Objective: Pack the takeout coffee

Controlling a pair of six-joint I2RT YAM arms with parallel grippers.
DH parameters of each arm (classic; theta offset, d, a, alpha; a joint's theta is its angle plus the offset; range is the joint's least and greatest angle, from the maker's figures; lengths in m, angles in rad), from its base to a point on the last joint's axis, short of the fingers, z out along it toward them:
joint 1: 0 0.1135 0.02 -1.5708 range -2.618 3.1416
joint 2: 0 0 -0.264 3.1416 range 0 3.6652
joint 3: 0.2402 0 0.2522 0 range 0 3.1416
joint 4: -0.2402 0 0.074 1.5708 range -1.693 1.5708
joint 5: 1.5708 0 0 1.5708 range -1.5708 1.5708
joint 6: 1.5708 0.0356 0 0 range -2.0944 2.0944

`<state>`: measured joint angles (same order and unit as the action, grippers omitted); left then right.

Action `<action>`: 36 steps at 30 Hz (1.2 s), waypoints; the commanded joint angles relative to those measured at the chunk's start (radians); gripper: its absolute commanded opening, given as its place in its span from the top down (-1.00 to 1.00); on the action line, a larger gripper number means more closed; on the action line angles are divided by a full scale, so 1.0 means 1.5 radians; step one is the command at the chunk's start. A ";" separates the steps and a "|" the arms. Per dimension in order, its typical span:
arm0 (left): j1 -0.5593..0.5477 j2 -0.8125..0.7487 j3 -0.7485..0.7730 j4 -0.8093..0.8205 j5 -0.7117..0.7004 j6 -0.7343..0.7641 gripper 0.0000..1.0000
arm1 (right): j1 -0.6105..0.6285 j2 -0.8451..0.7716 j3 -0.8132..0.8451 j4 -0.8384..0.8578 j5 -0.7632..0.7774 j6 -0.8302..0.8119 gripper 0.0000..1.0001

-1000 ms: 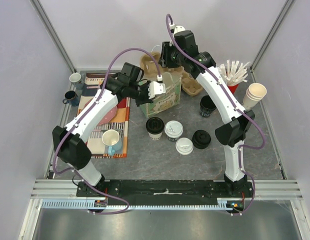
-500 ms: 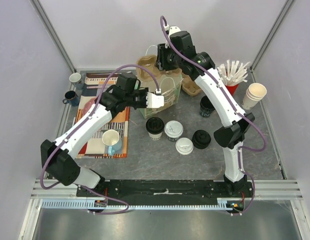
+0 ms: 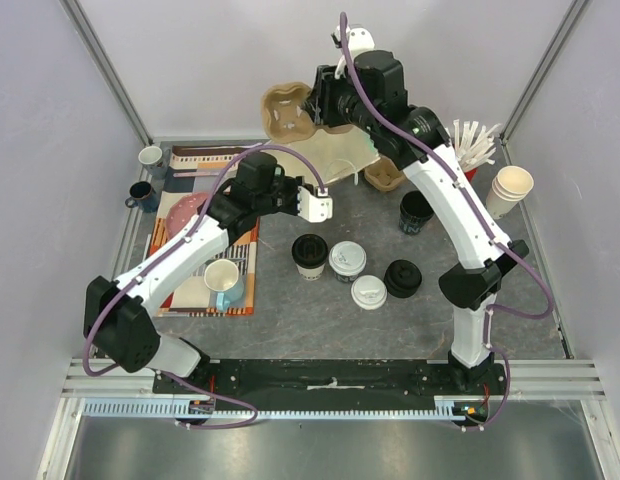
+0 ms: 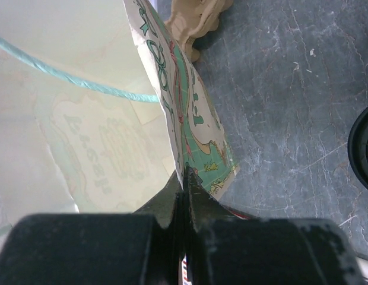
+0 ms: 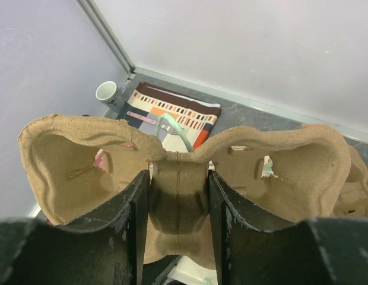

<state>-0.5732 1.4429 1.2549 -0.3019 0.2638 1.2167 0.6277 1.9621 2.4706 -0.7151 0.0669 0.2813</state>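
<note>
The bag [image 4: 193, 119] is being pinched by the left gripper [image 4: 185, 178], the carrier [image 5: 71, 172] by the right gripper [image 5: 178, 193]; lidded cups [image 3: 347, 260], probably light and crushable, are being left for mid-wall grasps.

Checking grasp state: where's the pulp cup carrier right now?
Top view: the pulp cup carrier is at the far centre, lifted off the table in the right gripper, beside the paper bag whose edge the left gripper pinches.

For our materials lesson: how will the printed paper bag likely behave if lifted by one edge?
Probably floppy: the paper bag curves away from where the left hand pinches it. It is likely light and thin, since light glows through its wall. It might tear if tugged hard.
</note>
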 commanded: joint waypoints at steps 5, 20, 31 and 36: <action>-0.003 -0.022 -0.028 0.043 0.007 0.056 0.95 | 0.007 -0.013 -0.037 -0.099 -0.022 0.006 1.00; -0.003 -0.053 -0.059 0.019 0.044 0.082 0.95 | 0.004 0.035 -0.033 -0.267 -0.034 -0.036 1.00; -0.003 -0.071 -0.079 0.011 0.053 0.101 0.95 | -0.015 0.083 -0.017 -0.266 0.060 -0.031 1.00; -0.003 -0.077 -0.080 0.009 0.054 0.098 0.95 | -0.022 0.076 -0.060 -0.251 0.058 -0.035 1.00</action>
<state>-0.5739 1.3643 1.1320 -0.3126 0.3107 1.3216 0.6044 2.0808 2.4058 -1.0981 0.1127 0.2462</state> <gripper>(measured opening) 0.028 0.468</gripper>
